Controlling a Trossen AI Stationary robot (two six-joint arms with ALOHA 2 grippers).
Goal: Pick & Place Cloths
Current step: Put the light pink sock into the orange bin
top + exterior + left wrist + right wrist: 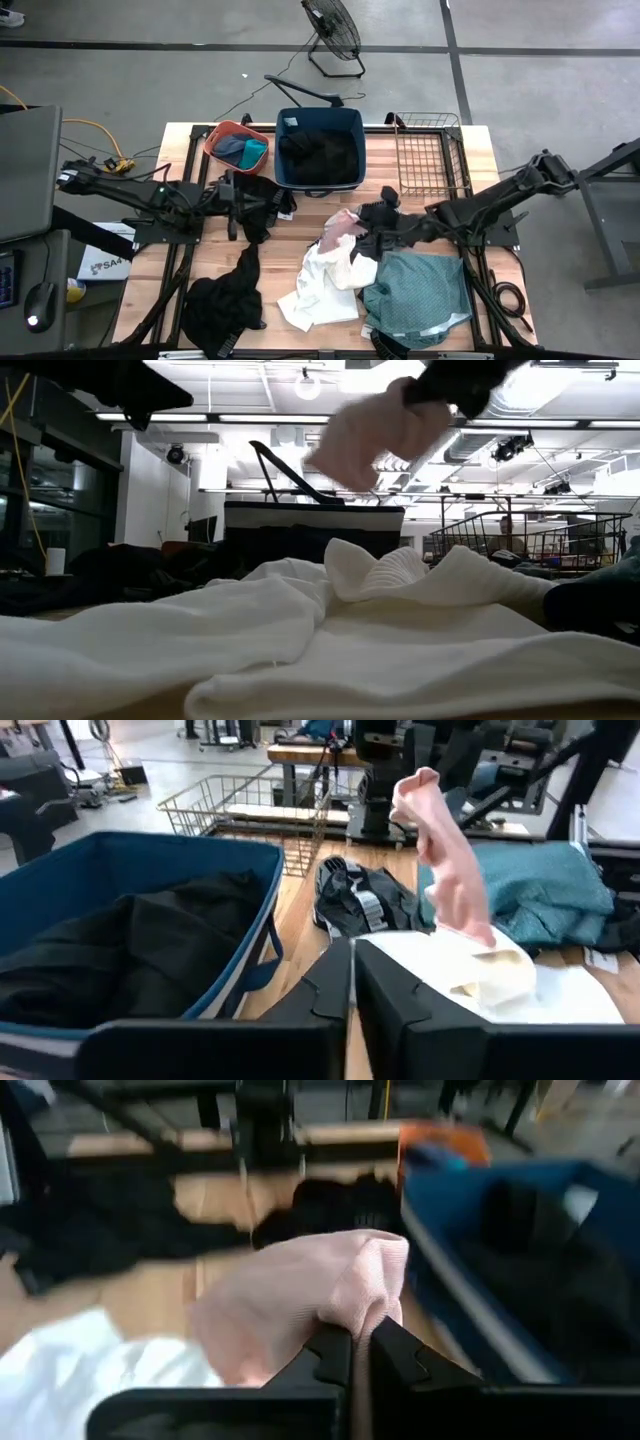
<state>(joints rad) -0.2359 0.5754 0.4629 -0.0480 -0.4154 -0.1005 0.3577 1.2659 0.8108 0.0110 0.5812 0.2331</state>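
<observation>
My right gripper [362, 228] hangs over the table's middle, shut on a pale pink cloth [447, 860], which also shows in the low view [372, 432]. Below it a white cloth [318, 282] lies spread, with a teal-green cloth [417, 292] to its right and a black-and-white patterned cloth [358, 900] behind. My left gripper [352, 982] is shut and holds nothing; it stands beside a black cloth [262, 203] on the left half. Another black cloth [225, 302] lies near the front edge. My right gripper pinches a bunched fold at the pink cloth's upper end [372, 1285] between its two fingers. The fingers come from the table's right, slanting down. The cloth is lifted and hangs slack below them [350, 455], above the white cloth.
A navy tub [352, 125] holding black cloths stands at the far edge, an orange basin [215, 137] with cloths to its left, and a wire basket [430, 155] to its right. Bare wood shows between the black cloths and the white one.
</observation>
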